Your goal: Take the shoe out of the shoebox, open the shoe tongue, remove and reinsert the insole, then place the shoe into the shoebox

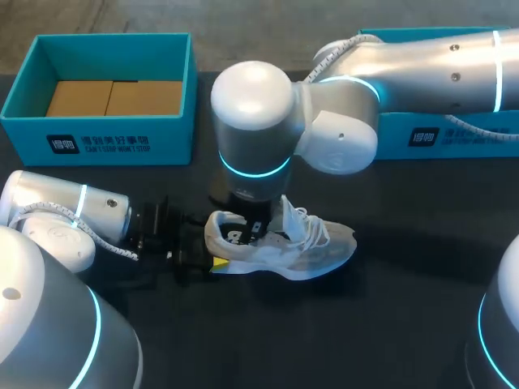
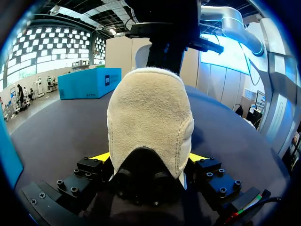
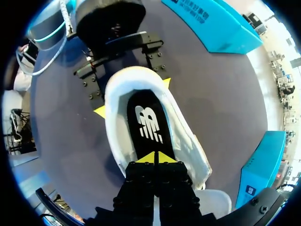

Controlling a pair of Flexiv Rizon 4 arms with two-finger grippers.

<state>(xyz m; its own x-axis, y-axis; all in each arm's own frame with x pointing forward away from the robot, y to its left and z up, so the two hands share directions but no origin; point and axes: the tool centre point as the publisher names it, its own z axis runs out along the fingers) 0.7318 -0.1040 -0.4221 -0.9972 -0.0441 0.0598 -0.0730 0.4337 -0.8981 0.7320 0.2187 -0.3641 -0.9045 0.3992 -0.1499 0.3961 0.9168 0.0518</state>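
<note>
A white and grey shoe point(image 1: 312, 247) lies on its sole in the middle of the dark table, toe to the right. My left gripper point(image 1: 212, 261) holds it by the beige heel point(image 2: 150, 113), one yellow fingertip point(image 2: 101, 157) on each side. My right arm comes down from above. Its gripper point(image 3: 154, 157) is shut, tips together inside the shoe's opening, on the black insole point(image 3: 146, 120). Nothing shows between those tips. The laces and tongue stand up just right of my right gripper point(image 1: 255, 228).
An open teal shoebox point(image 1: 97, 134) with brown card inside stands at the back left. A second teal box point(image 1: 454, 134) sits at the back right, partly behind my right arm. Bare table lies in front of the shoe.
</note>
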